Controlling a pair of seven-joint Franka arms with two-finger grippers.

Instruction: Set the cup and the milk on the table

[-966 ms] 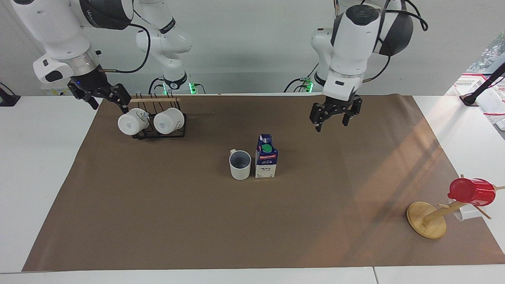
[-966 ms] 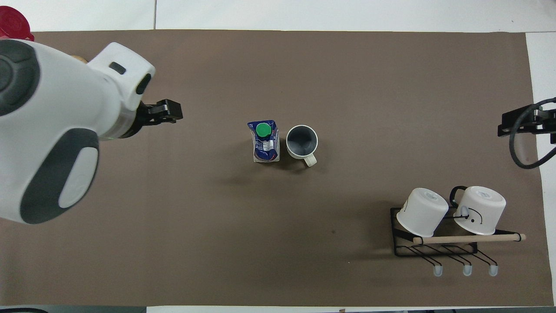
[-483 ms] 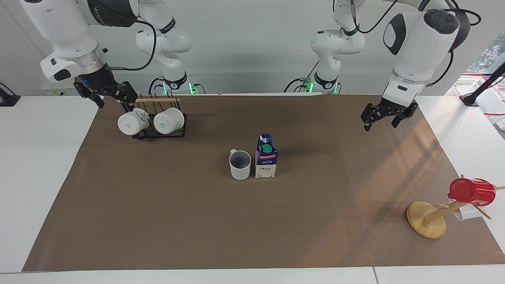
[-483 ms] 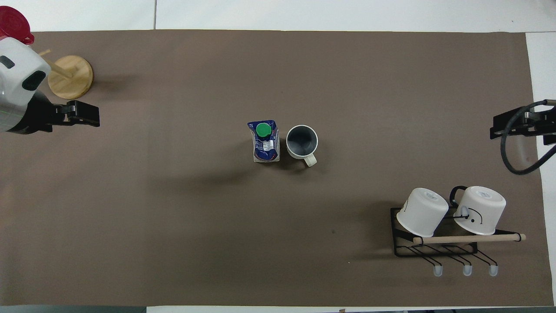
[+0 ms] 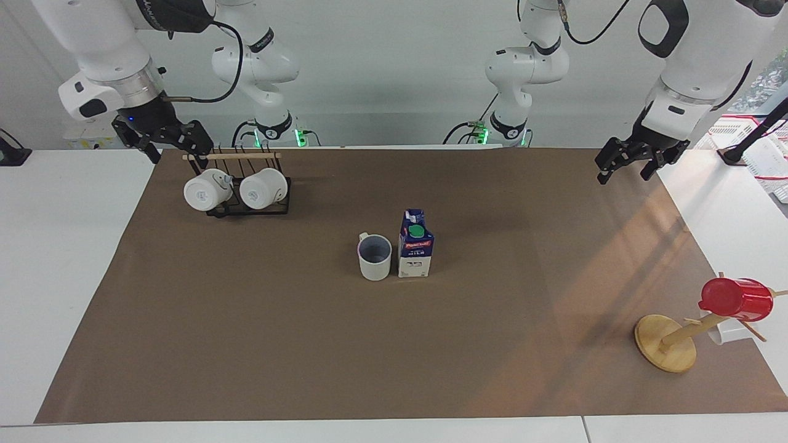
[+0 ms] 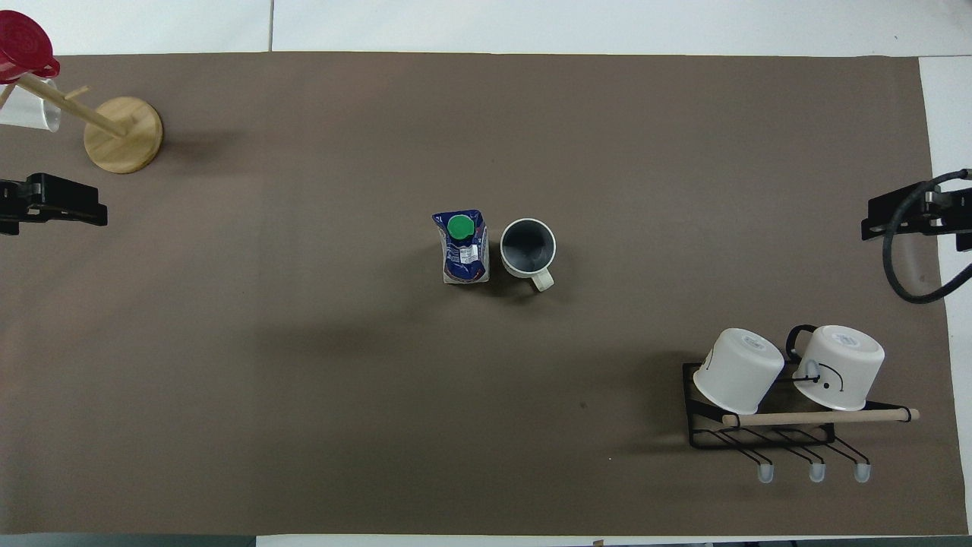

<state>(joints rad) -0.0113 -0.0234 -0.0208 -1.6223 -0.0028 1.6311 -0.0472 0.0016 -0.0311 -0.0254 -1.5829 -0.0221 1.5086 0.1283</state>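
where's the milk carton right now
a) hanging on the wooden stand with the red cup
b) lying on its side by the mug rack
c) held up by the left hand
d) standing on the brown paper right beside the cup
d: the milk stands upright on the brown paper right beside the cup, with no hand near it.

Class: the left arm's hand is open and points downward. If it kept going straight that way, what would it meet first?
Probably the brown paper sheet near its corner at the left arm's end of the table. The left hand hangs open above bare paper there; the milk and cup stand well aside. Depth is uncertain.
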